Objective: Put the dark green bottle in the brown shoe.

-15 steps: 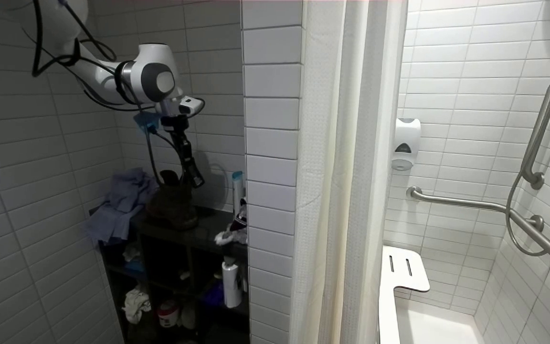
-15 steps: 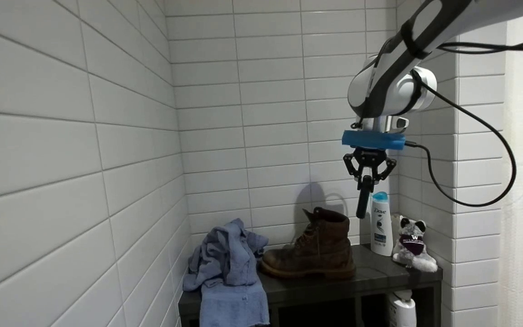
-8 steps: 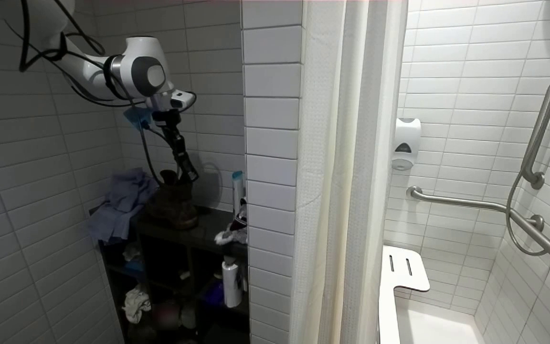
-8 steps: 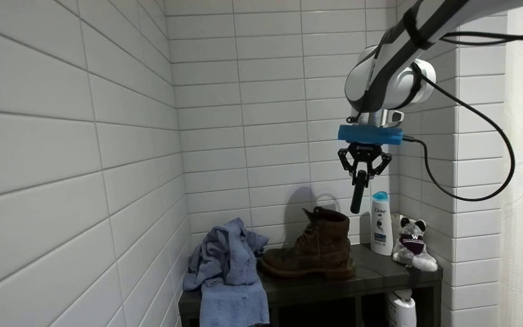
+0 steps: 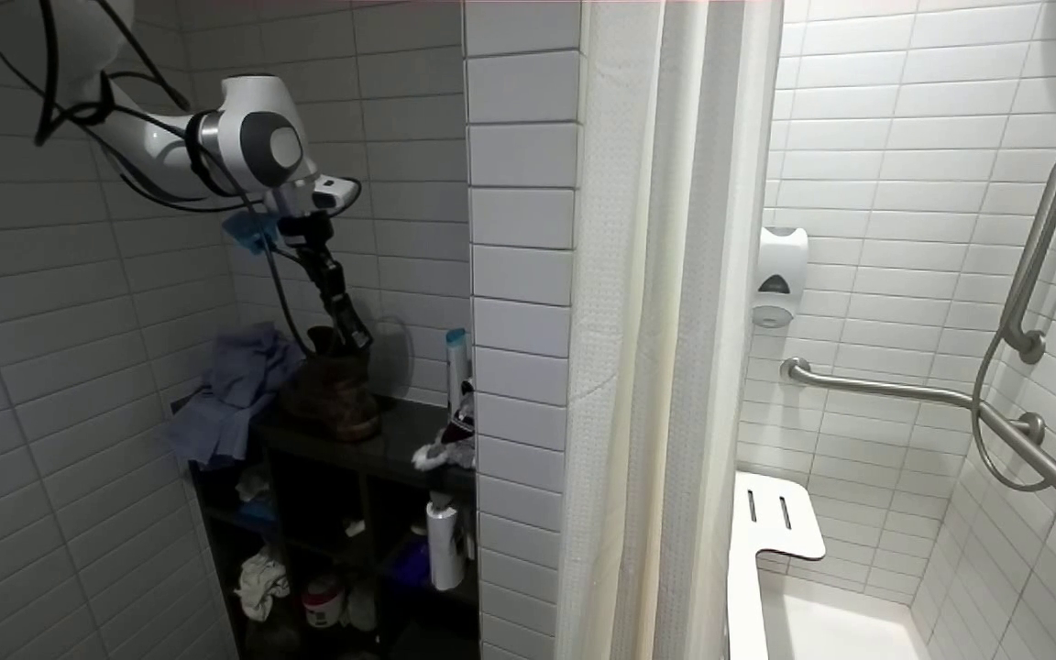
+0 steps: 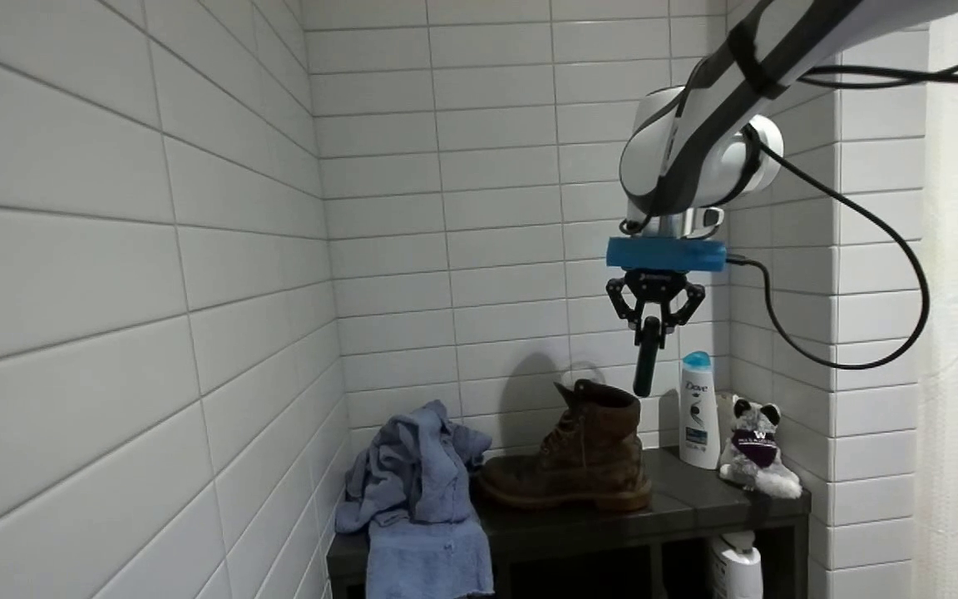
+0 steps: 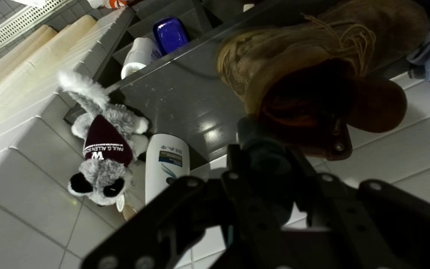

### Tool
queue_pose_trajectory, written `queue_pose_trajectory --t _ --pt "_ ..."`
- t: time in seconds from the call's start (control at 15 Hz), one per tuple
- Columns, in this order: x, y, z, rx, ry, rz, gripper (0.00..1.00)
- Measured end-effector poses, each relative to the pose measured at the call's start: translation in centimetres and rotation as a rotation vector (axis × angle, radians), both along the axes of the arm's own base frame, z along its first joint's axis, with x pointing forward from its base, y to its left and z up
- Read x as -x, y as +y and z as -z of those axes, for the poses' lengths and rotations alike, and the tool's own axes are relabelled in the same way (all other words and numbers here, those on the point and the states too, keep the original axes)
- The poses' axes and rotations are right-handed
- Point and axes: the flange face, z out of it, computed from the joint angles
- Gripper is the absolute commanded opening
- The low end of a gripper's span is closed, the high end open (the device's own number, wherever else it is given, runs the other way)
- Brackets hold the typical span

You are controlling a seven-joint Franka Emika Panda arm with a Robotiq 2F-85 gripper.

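My gripper (image 6: pixel 650 334) is shut on the dark green bottle (image 6: pixel 645 373). The bottle hangs below the fingers, slightly tilted. In an exterior view, its lower end is just right of the boot's opening, about level with the top edge. The brown shoe (image 6: pixel 599 453) is an upright ankle boot on the dark shelf top, toe to the left there. In the wrist view, the bottle (image 7: pixel 269 162) shows between the jaws, its far end beside the collar of the boot (image 7: pixel 286 61), whose opening faces up. In an exterior view, the gripper (image 5: pixel 354 332) is dark above the boot (image 5: pixel 331 396).
A white shampoo bottle (image 6: pixel 699 416) and a grey plush toy (image 6: pixel 758 453) stand right of the boot. A blue towel (image 6: pixel 425 482) lies left of it over the edge of the dark shelf (image 6: pixel 570 532). Tiled walls (image 6: pixel 496 233) stand behind and at the sides.
The arm has moved left in both exterior views, carrying the bottle closer to the boot's opening. It rose slightly, then came down a little. The boot and the other objects have not moved.
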Motion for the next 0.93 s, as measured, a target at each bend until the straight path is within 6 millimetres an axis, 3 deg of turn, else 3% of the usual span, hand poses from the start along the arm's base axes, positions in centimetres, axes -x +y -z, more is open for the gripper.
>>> queue_pose_trajectory --t 0.4,0.93 --pt "-0.2 1.3 0.9 0.024 0.012 -0.013 0.08" --pt "-1.2 3.8 -0.4 0.019 0.003 -0.025 0.08"
